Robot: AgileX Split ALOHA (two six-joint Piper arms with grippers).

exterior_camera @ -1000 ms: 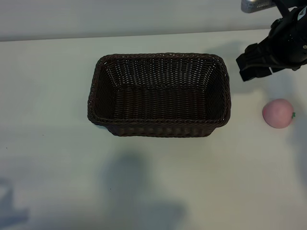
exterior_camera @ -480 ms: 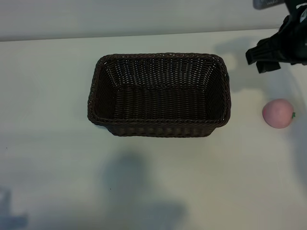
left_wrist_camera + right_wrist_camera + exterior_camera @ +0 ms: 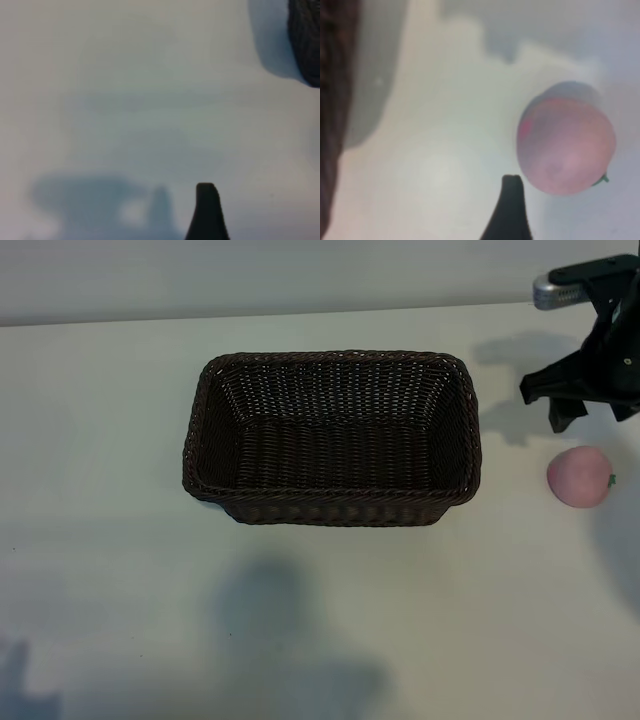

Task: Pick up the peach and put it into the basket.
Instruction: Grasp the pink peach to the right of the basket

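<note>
The pale-pink peach [image 3: 580, 477] lies on the white table to the right of the dark-brown wicker basket [image 3: 331, 437], which has nothing in it. My right gripper [image 3: 590, 412] hangs open just behind the peach, a little above it, holding nothing. In the right wrist view the peach [image 3: 565, 145] fills the space beside one black finger [image 3: 511, 210], and the basket wall [image 3: 332, 100] shows at the edge. My left gripper is out of the exterior view. Its wrist view shows one black finger [image 3: 206, 215] over bare table, with a corner of the basket [image 3: 306, 40] far off.
The table's far edge [image 3: 300, 316] runs behind the basket. Arm shadows [image 3: 290, 640] fall on the table in front of the basket and at the near left corner.
My right gripper has swung to the right, away from the basket's far right corner, and come nearer to the peach. The peach and basket have not moved.
</note>
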